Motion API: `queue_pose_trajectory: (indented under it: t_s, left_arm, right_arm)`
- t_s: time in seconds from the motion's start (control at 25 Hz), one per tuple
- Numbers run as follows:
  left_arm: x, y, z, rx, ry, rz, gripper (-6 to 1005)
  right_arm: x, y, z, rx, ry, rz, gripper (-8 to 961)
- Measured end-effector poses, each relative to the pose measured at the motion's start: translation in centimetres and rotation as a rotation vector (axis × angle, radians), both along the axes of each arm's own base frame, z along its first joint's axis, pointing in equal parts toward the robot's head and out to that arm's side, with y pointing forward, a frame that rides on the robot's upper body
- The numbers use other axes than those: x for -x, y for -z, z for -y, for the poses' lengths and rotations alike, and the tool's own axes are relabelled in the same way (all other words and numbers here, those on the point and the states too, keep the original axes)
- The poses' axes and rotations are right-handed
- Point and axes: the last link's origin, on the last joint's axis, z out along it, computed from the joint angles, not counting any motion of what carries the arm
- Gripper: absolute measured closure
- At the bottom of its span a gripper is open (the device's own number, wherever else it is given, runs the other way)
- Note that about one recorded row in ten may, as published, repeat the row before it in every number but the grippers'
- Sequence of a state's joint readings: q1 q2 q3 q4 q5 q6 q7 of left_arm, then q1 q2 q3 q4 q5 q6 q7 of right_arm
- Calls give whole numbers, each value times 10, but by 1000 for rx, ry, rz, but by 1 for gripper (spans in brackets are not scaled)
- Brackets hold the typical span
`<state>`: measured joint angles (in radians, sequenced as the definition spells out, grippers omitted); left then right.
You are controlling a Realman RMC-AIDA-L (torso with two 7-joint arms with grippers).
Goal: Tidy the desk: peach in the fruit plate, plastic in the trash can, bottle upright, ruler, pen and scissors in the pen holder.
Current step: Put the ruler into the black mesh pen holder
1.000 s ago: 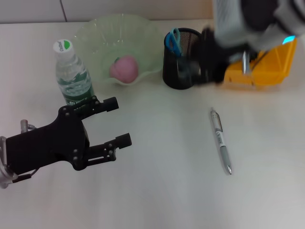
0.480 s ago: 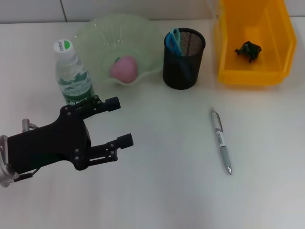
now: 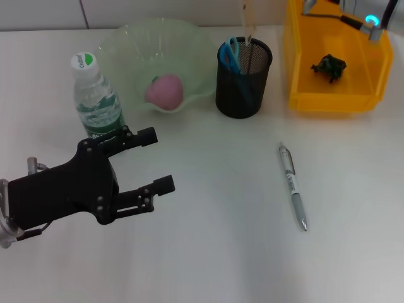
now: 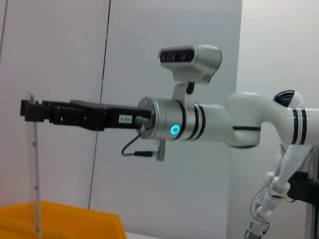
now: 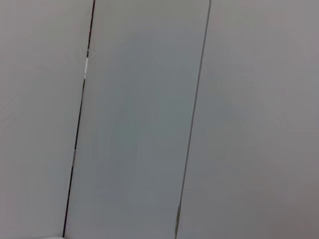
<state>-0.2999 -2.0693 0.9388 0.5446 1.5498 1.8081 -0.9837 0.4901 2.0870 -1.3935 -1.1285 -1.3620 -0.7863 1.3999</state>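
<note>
My right gripper (image 4: 29, 109) shows in the left wrist view, shut on the top of a clear ruler (image 4: 34, 174) that hangs upright. In the head view the ruler (image 3: 247, 22) stands over the black mesh pen holder (image 3: 243, 82), its lower end at the rim; blue-handled scissors (image 3: 230, 53) are inside. A silver pen (image 3: 293, 186) lies on the table. The peach (image 3: 165, 90) is in the green fruit plate (image 3: 126, 44). The bottle (image 3: 95, 101) stands upright. Dark plastic (image 3: 329, 66) lies in the yellow bin (image 3: 297, 63). My left gripper (image 3: 158, 160) is open and empty, just in front of the bottle.
Part of my right arm (image 3: 372, 16) shows above the yellow bin at the back right. The right wrist view shows only the wall. The white table (image 3: 214, 252) spreads around the pen.
The right arm swept away from the pen holder and bin and left the view, then came back high up; the ruler now shows above the pen holder. The left arm has not moved.
</note>
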Motion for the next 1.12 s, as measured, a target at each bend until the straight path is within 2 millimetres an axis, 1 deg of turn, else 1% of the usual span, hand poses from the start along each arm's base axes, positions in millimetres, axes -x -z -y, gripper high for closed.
queue_pose_trajectory:
  t_s: [0.08,0.16,0.32,0.52,0.88,1.12]
  left_arm:
    - [0,0,0,1,3,4,191]
    - [-1,-1,1,2,5,8,191]
    - [-1,-1,1,2,8,11,191]
    - [-2,-2,0,0,9,13,191]
    - [-2,-2,0,-1,11,16,191]
    - [-1,-3,1,-1,7,18,191]
  right_arm:
    - [-9,7,0,-8,1,-8,565]
    - [-12,9,0,-8,3,-4,566]
    - [-26,16,-1,-2,34,13,566]
    - [-38,24,-5,-1,69,-18,564]
    - [-46,35,-9,6,93,-30,554]
    - [-50,40,-8,25,100,-23,547]
